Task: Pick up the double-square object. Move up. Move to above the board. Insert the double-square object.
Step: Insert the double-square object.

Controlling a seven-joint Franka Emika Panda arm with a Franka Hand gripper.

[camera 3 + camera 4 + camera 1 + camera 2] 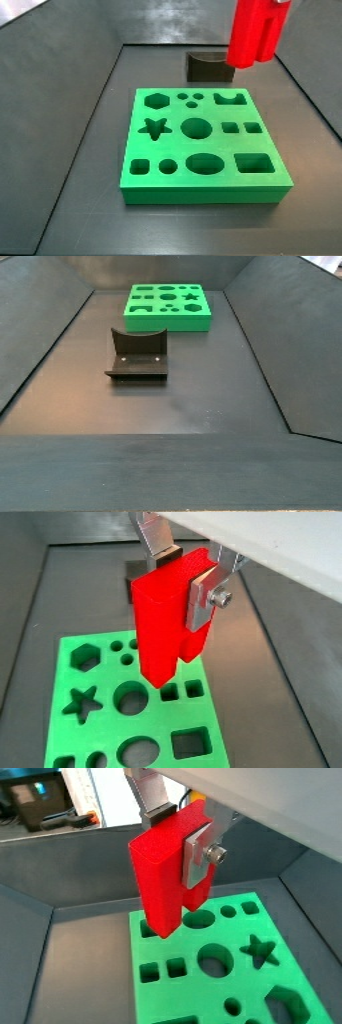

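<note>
Dark L-shaped fixture (138, 353) stands on grey bin floor (174, 406) at about 10 o'clock of floor centre in a side view, its upright plate on the far edge, base plate reaching toward the viewer.

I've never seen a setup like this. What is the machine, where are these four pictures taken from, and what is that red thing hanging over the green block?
It is a robot arm ending in a gripper: two flat silver fingers that pinch things. Two cameras sit on its wrist and look down past the fingers; two more stand beside the dark tray and watch from the sides. The gripper is shut on the double-square object, a red peg of two joined square bars, held upright in the air. Below it lies the board, a green slab with cut-outs shaped like a star, hexagon, circles and squares. The peg has not entered any hole yet. The dark bracket on the floor is the fixture, part of the rig.
</note>
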